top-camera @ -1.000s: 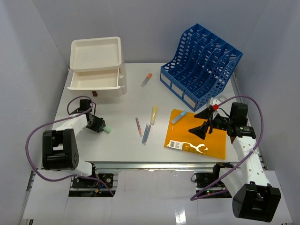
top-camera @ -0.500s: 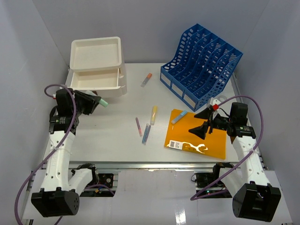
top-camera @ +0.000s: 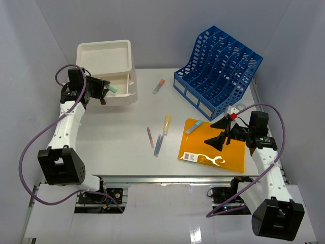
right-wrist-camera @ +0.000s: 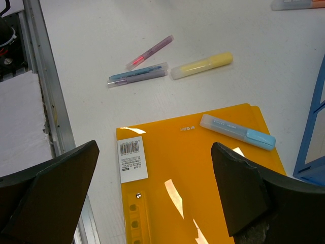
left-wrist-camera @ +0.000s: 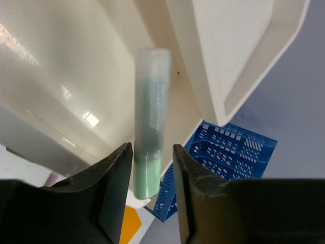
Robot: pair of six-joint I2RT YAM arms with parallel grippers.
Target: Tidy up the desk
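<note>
The big flat white surface (top-camera: 117, 147) lies in front of both arms and fills the middle of the top view, with a metal rail along its near edge. The left hand (top-camera: 100, 89) is up at the far left corner, letting go of a light green plastic marker (left-wrist-camera: 151, 101) between its two fingers. The marker pokes out over the open drawer (top-camera: 104, 87) of the white plastic drawer box (top-camera: 106, 58). Whether its tip touches the drawer cannot be told. The right hand (top-camera: 219, 132) hangs above a flat orange plastic folder (top-camera: 216, 152) at the near right, with its fingers spread wide and nothing in them. A light blue marker (right-wrist-camera: 237, 131) lies on the far corner of the folder. Just left of the folder, on the bare surface, lie a yellow marker (right-wrist-camera: 202, 65), a thin pink pen (right-wrist-camera: 150, 52) and a blue pen (right-wrist-camera: 137, 74), close together. A small marker with an orange end (top-camera: 159, 86) lies farther back, between the drawer box and the blue plastic file rack with slots (top-camera: 218, 66), which stands at the far right.
</note>
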